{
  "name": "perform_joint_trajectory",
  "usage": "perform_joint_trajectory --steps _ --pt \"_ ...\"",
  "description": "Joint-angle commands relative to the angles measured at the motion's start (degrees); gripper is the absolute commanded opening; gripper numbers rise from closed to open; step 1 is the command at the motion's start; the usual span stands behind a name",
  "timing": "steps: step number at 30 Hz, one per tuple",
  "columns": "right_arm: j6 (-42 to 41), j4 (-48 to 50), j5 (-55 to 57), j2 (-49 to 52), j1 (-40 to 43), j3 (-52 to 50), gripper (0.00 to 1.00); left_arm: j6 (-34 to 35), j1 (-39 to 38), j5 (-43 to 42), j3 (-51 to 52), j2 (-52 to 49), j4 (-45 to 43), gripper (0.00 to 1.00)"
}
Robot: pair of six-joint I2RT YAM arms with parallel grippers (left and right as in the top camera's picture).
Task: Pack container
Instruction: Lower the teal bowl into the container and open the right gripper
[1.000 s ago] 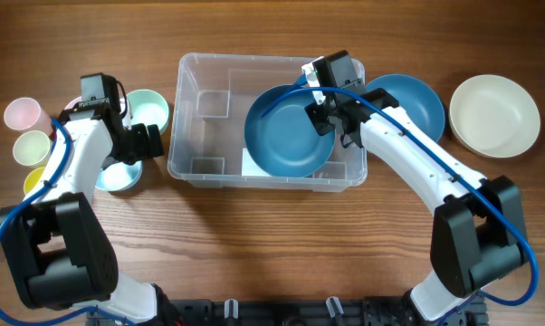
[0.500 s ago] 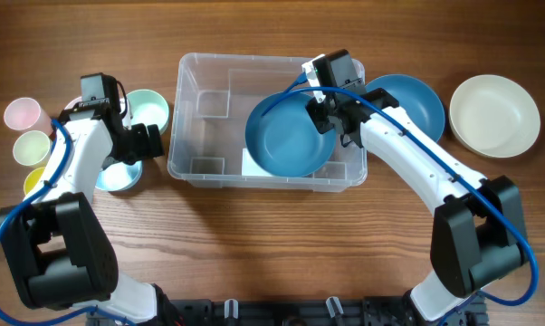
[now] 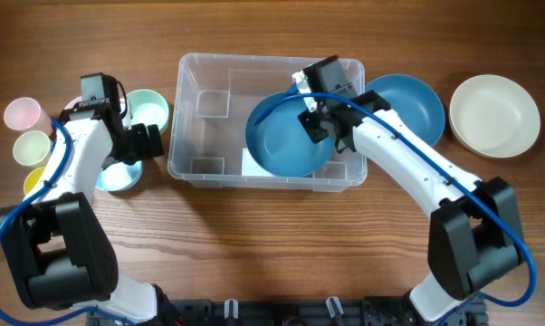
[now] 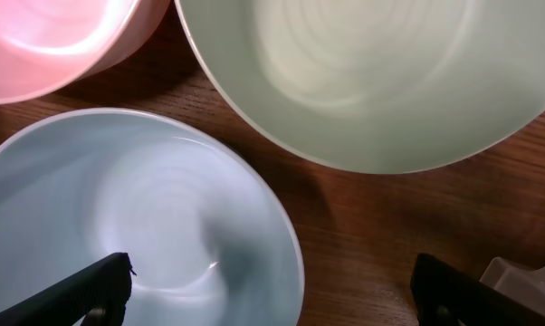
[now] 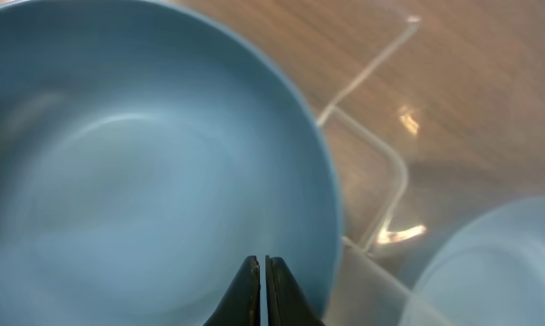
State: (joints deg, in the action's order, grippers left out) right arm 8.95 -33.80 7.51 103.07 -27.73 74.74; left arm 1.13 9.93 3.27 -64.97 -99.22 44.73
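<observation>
The container is a large clear bin at the table's centre. A dark blue bowl lies in its right half, leaning on the right wall. My right gripper hovers over that bowl's far right rim, shut with nothing between its fingers. In the right wrist view the gripper points down into the blue bowl. My left gripper stands open to the left of the bin. In the left wrist view the gripper straddles the rim of a pale blue bowl.
A second dark blue bowl and a cream bowl sit right of the bin. Left of it are a mint bowl, a pale blue bowl, and pink, green and yellow cups.
The right gripper has shifted slightly left over the blue bowl, which has settled a little lower in the bin. The left arm has not moved.
</observation>
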Motion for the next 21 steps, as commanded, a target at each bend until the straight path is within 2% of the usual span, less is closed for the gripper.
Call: perform_joint_trajectory --steps 1,8,15,21 --pt "-1.75 -0.26 -1.6 0.68 -1.03 1.31 0.04 -0.72 0.31 -0.68 0.48 -0.55 0.0 1.0" --pt "-4.59 -2.16 -0.92 1.36 -0.92 0.72 0.05 -0.72 0.31 -0.68 0.48 -0.55 -0.02 1.0" --pt "-4.57 -1.33 -1.07 6.45 -0.92 0.7 0.04 -0.72 0.31 -0.68 0.48 -0.55 0.0 1.0" --pt "-4.76 -0.55 3.65 9.99 -0.87 0.72 0.04 -0.72 0.31 -0.68 0.48 -0.55 0.0 1.0"
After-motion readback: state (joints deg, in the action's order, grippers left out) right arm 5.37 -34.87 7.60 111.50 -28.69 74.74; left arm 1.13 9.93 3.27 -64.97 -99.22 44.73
